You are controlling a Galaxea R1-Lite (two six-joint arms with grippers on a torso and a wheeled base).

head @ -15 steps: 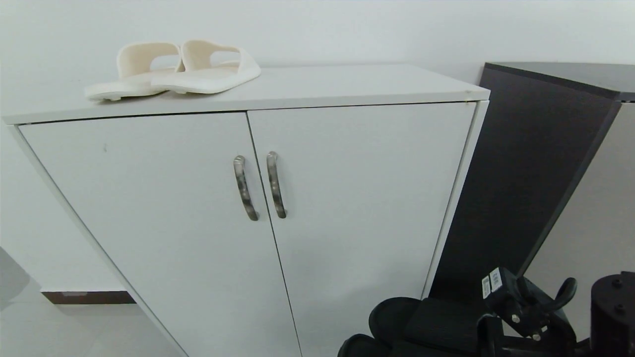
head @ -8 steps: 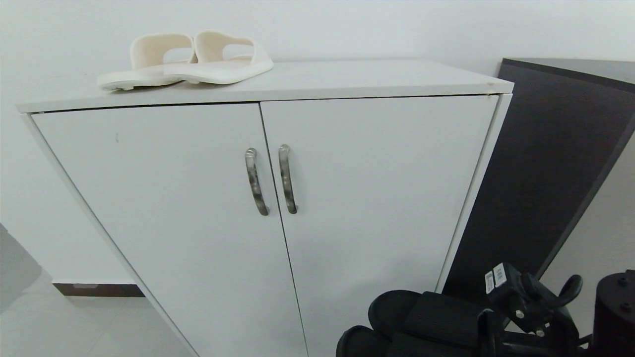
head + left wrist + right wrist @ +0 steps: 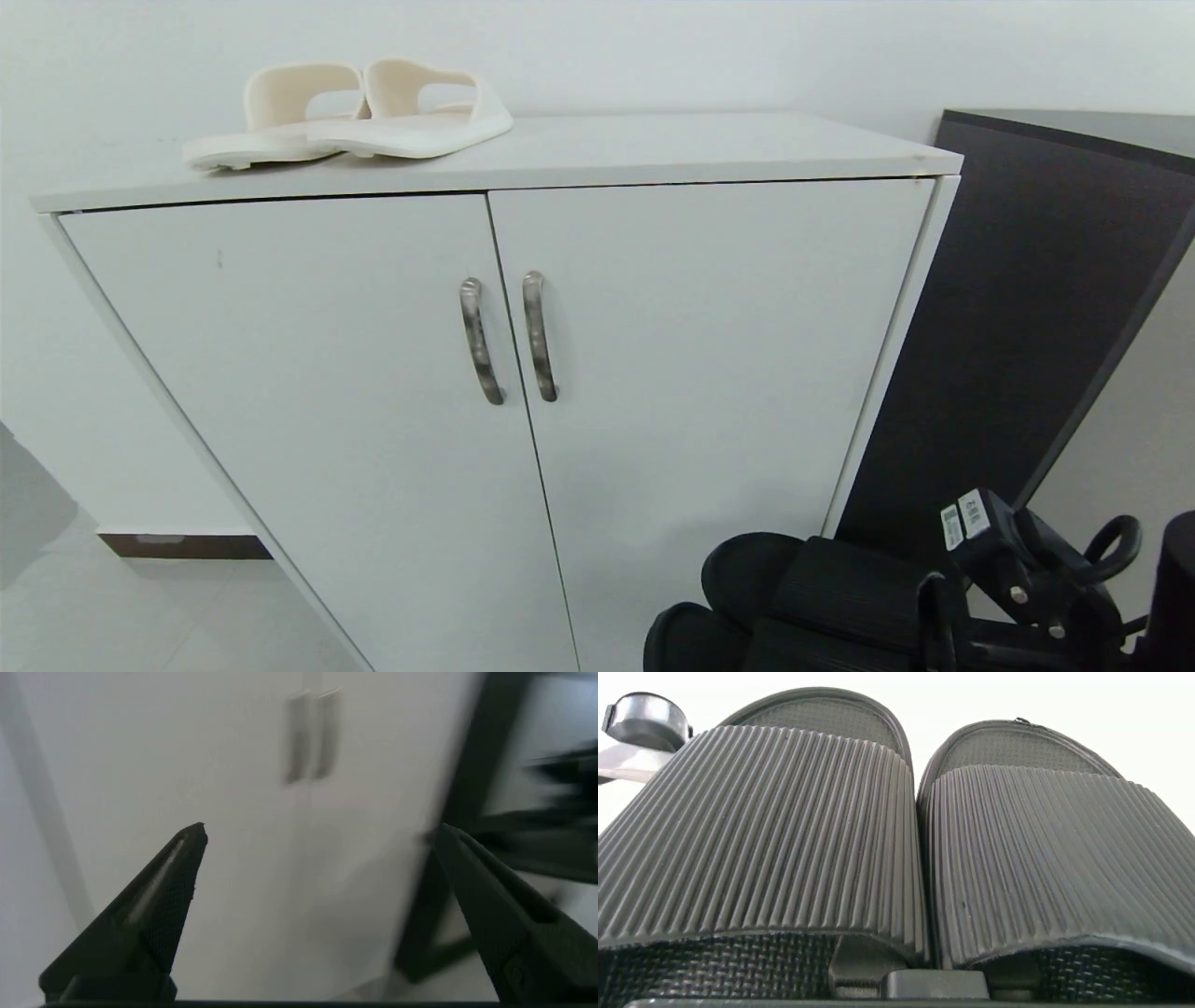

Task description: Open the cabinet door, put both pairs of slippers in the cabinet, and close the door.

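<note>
The white cabinet (image 3: 280, 373) stands with both doors shut, its two metal handles (image 3: 509, 338) side by side at the middle. A cream pair of slippers (image 3: 373, 131) lies on the cabinet top at the left. Low at the right, in front of the right door (image 3: 709, 355), a black pair of slippers (image 3: 803, 597) hangs in my right gripper (image 3: 934, 611), which is shut on it. The right wrist view shows their ribbed straps (image 3: 896, 831) close up. My left gripper (image 3: 318, 833) is open with nothing between its fingers, and the cabinet handles (image 3: 313, 735) lie ahead of it.
A dark cabinet (image 3: 1008, 327) stands right beside the white one on its right. A pale wall runs behind both. There is open floor (image 3: 93, 616) to the left of the white cabinet.
The head camera shifted a second ago, so the cabinet sits further right and higher in the picture. Since then my right wrist and the black slippers have drifted slightly right and up.
</note>
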